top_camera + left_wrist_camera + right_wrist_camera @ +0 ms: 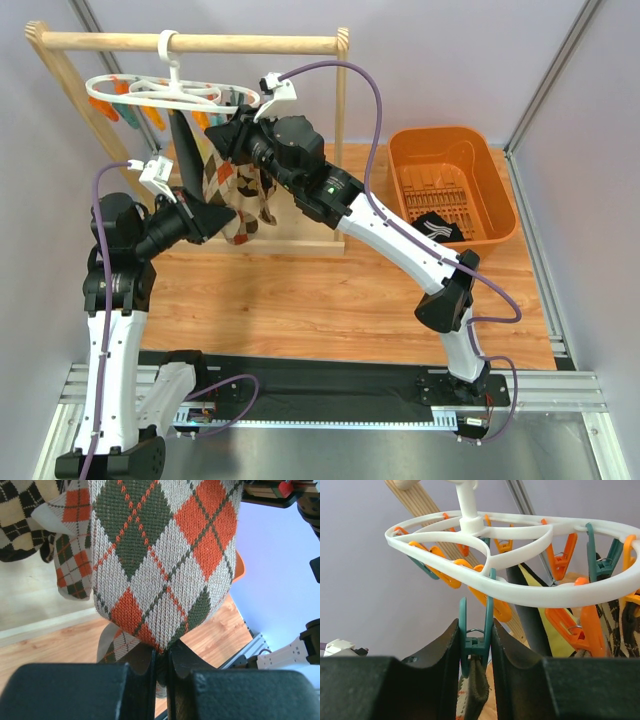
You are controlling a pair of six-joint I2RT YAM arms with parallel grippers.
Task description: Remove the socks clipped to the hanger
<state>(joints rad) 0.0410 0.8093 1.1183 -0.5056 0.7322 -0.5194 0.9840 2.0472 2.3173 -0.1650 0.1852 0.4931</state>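
Note:
The white ring hanger (160, 92) hangs by its hook from the wooden rail; it also shows in the right wrist view (520, 587). Several socks hang from its orange and teal clips. My left gripper (214, 217) is shut on the toe of an orange, green and grey argyle sock (165, 555). My right gripper (225, 135) is shut on a teal clip (475, 640), squeezing its handles; the clip holds a dark sock cuff (477, 690). A black sock (180, 150) and other argyle socks (245, 195) hang between the grippers.
The wooden rail frame (190, 42) stands at the back left on a wooden board. An orange basket (452, 185) at the right holds a black sock (437, 228). Metal enclosure posts stand at the back corners.

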